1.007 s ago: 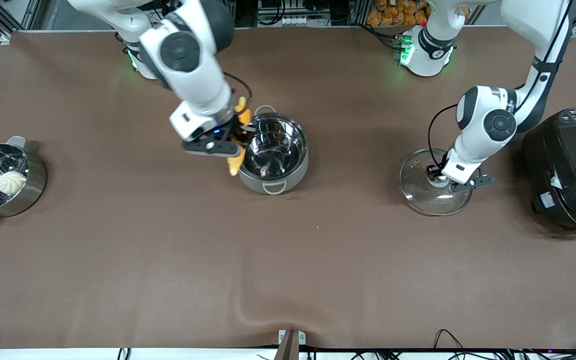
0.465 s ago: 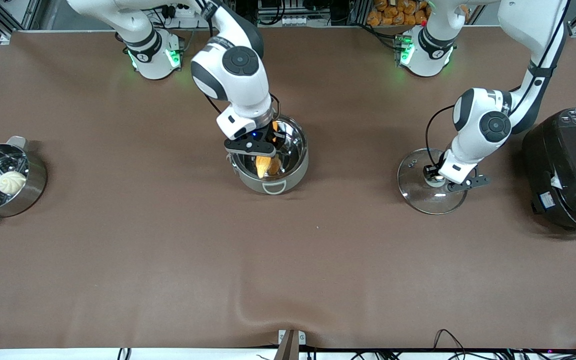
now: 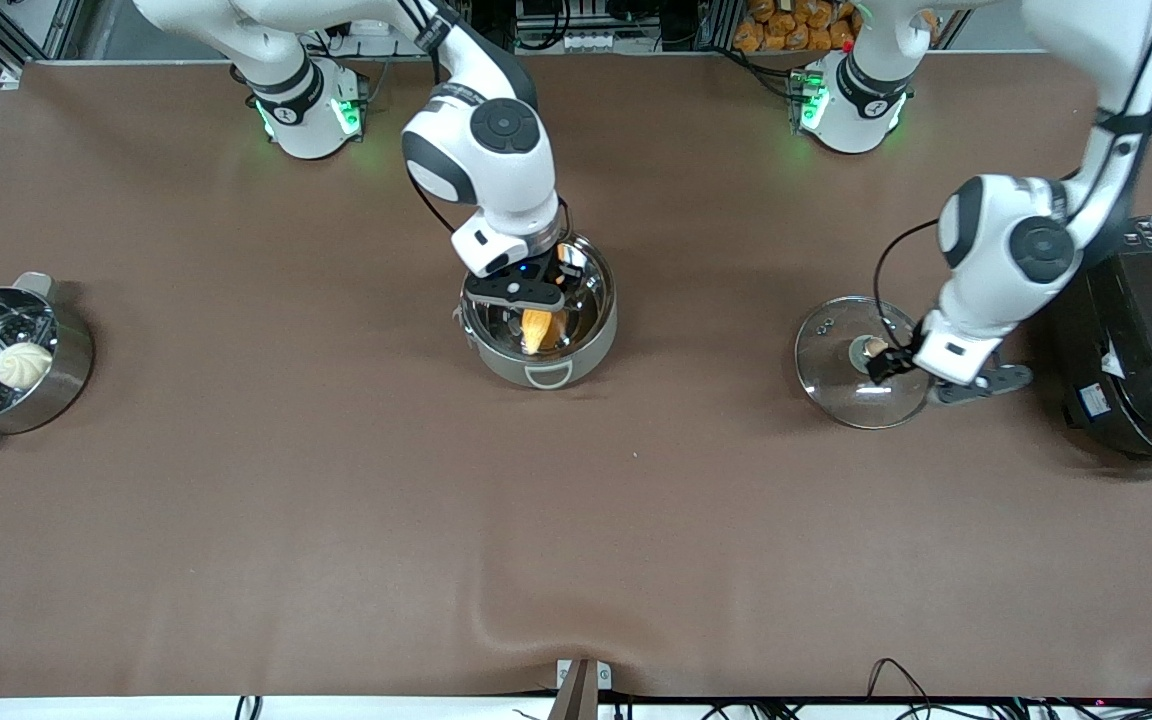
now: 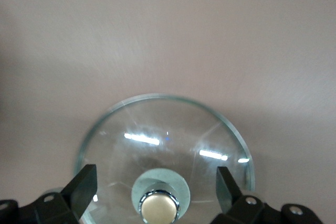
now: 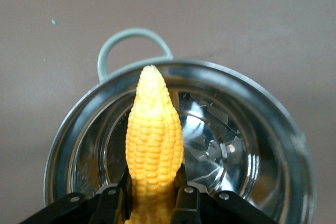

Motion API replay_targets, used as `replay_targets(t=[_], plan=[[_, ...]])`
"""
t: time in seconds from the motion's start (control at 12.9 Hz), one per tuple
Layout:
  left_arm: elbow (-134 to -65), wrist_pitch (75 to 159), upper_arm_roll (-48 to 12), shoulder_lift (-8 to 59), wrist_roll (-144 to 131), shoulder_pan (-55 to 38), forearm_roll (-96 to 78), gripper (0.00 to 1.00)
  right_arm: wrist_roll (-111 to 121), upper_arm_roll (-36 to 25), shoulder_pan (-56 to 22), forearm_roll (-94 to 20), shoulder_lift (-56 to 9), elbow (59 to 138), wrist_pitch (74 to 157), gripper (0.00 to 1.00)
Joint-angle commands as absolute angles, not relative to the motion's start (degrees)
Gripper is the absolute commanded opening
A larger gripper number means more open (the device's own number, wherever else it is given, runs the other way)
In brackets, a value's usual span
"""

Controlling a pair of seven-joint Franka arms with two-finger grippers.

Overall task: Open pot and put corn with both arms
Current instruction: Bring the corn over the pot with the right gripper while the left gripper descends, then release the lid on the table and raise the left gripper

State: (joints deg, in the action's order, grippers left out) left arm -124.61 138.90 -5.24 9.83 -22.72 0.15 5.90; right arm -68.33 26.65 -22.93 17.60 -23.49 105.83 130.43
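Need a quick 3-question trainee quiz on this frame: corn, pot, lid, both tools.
1. True or false: the right tool is shut on the corn over the open pot.
2. Where is the glass lid? A) on the pot B) flat on the table, toward the left arm's end C) on the rice cooker
3. Fill in: the left tool stands ___ around the lid's knob.

Key: 1 true; 2 B; 3 open.
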Motion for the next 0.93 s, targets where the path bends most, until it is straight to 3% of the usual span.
replay_targets(t=[0.0, 0.15, 0.23, 0.31, 0.39, 0.46, 0.85], plan=[[-113.6, 124.2, -6.2, 6.2, -22.7, 0.6, 6.7, 1.0, -70.6, 26.6, -23.6, 19.5, -24.1, 105.7, 131.1, 0.19], [-105.0, 113.7, -7.1, 5.5, -22.2, 0.7, 6.5, 1.0, -70.6, 26.6, -23.6, 19.5, -24.2, 106.0, 131.1, 0.25], [-102.0, 110.7, -7.2, 5.1, -21.9, 0.8, 6.0, 1.0, -70.6, 26.6, -23.6, 19.5, -24.2, 106.3, 131.2, 0.42], [-99.5, 108.0, -7.3, 4.8, -21.3, 0.8, 5.7, 1.0, -70.6, 26.6, -23.6, 19.5, -24.2, 106.3, 131.3, 0.8], [-97.0, 104.9, -7.6, 4.7, -20.6, 0.9, 5.3, 1.0, -70.5, 26.6, -23.5, 19.5, -24.2, 106.3, 131.3, 0.87], [-94.9, 101.6, -7.8, 4.5, -20.0, 1.0, 3.8, 1.0, -70.6, 26.6, -23.5, 19.6, -24.3, 106.3, 131.3, 1.0], [-92.6, 95.0, -8.1, 1.8, -16.0, 0.8, 2.5, 1.0, -69.6, 26.7, -22.0, 19.6, -23.6, 105.9, 131.1, 1.0]])
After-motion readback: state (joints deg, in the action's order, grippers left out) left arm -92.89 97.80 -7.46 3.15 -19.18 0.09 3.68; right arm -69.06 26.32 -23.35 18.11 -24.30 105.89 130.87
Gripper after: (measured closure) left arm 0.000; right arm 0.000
